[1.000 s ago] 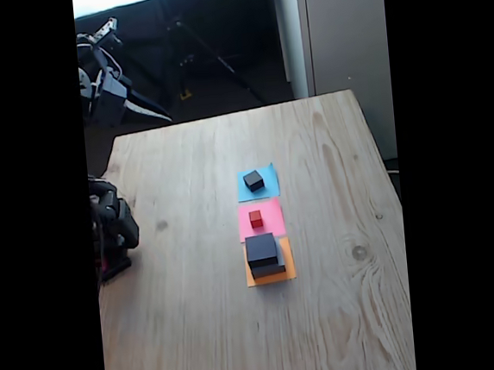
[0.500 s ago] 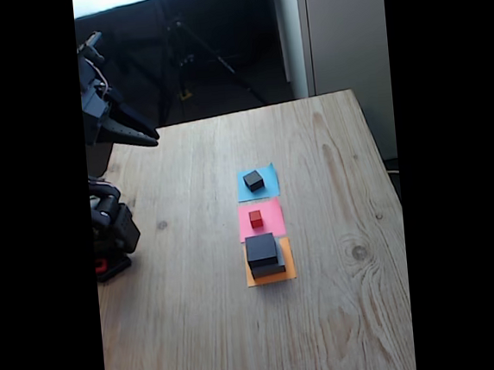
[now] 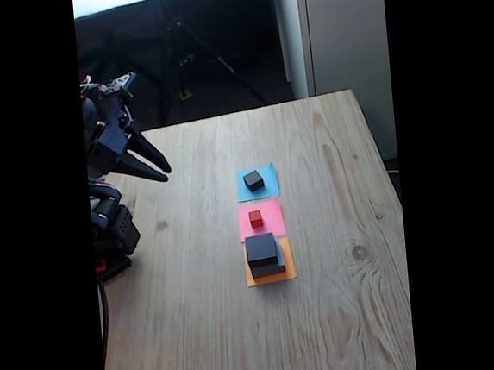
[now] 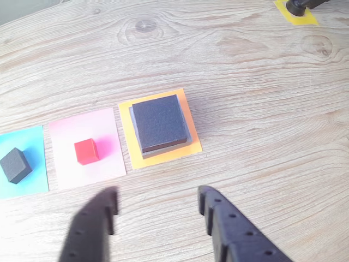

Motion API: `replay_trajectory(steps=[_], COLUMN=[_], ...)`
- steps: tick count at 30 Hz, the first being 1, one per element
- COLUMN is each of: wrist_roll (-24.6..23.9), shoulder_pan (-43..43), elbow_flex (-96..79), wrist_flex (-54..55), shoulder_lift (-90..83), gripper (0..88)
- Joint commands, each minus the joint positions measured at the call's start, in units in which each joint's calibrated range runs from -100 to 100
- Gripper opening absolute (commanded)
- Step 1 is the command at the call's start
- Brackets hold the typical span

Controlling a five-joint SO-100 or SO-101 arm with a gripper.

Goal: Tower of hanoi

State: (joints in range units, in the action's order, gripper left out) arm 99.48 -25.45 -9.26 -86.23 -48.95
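Tool (image 4: 158,204) jaws apart, empty, above bare table (image 4: 262,125); orange paper (image 4: 191,141) stack nearest.

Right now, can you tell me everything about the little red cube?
The red cube is the smallest block, plain and matte, with sharp edges. It sits flat and upright near the middle of the pink paper square, alone, with nothing on top and nothing else touching it. In the wrist view the blue square lies to its left and the orange square to its right. The open gripper is well clear of it.
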Motion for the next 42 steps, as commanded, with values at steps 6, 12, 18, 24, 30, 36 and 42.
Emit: replay_trajectory(steps=[6,12,18,24,30,36,42], wrist_roll=[0.5,0.5,0.5,0.5,0.5,0.5,0.5], shoulder_pan=[-2.5,-4.8,-6.2,-6.1,-1.6,3.4,9.0], elbow_flex=[-16.3,-31.1,-44.5,-47.0,-48.7,-51.6,-55.9], wrist_flex=[18.2,36.3,56.0,59.4,59.0,58.8,60.0], shoulder_lift=[-0.8,0.6,2.2,2.5,0.2,-0.6,-0.3], gripper=[49.1,48.8,48.5,48.3,48.9,49.1,48.9])
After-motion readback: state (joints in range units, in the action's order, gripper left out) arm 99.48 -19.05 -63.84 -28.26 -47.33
